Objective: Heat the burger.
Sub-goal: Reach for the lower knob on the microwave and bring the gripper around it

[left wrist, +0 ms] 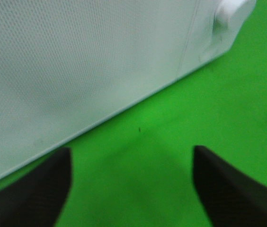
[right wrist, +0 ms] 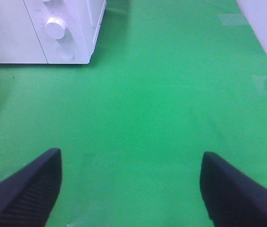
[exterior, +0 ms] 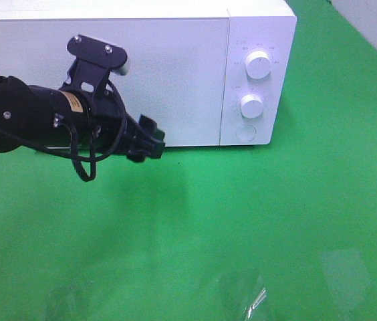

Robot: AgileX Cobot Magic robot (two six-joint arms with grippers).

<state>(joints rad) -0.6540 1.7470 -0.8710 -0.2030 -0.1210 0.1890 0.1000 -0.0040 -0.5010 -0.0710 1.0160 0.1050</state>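
Observation:
The burger is out of view in every frame. A white microwave (exterior: 175, 73) stands at the back of the green table with its door shut. My left gripper (exterior: 154, 144) hovers just in front of the door's lower edge. In the left wrist view the left gripper (left wrist: 131, 156) is open, with only green table between its black fingers (left wrist: 39, 189), and the microwave (left wrist: 76, 61) is close ahead. The right gripper (right wrist: 131, 158) is open and empty over bare green table, well away from the microwave (right wrist: 10, 33). It does not show in the exterior high view.
The microwave's panel carries two white knobs (exterior: 259, 65) (exterior: 252, 105) and a round button (exterior: 245, 132). Green cloth (exterior: 242, 221) covers the table. Clear tape patches (exterior: 248, 294) lie near the front edge. A pale wall (right wrist: 266, 23) borders the far right.

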